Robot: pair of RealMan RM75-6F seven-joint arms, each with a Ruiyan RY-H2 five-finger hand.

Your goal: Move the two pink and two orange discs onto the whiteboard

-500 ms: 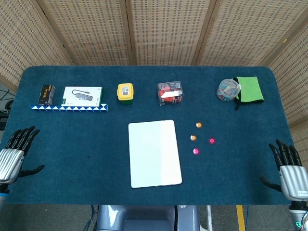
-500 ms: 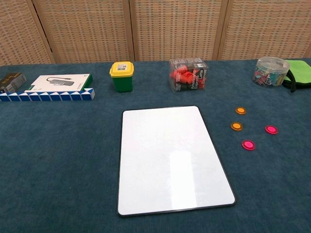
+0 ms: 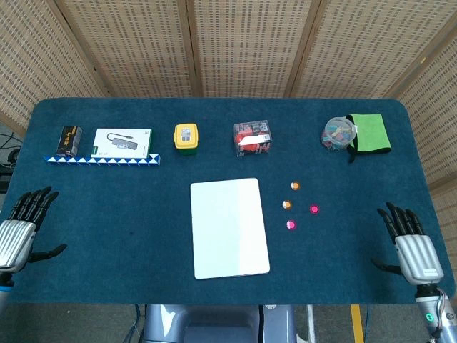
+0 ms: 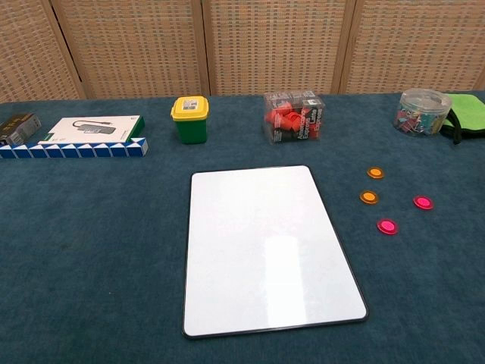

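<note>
The whiteboard lies bare in the middle of the blue table. To its right sit two orange discs and two pink discs, all on the cloth. My left hand hovers open at the front left edge, far from the discs. At the front right, my right hand is open with fingers spread, well right of the pink discs. Neither hand shows in the chest view.
Along the back stand a black box, a white box behind a blue-white strip, a yellow-green tub, a clear box of red parts, a clip jar and a green cloth.
My right hand has moved left and a little forward over the table. The left hand, discs and whiteboard have not moved.
</note>
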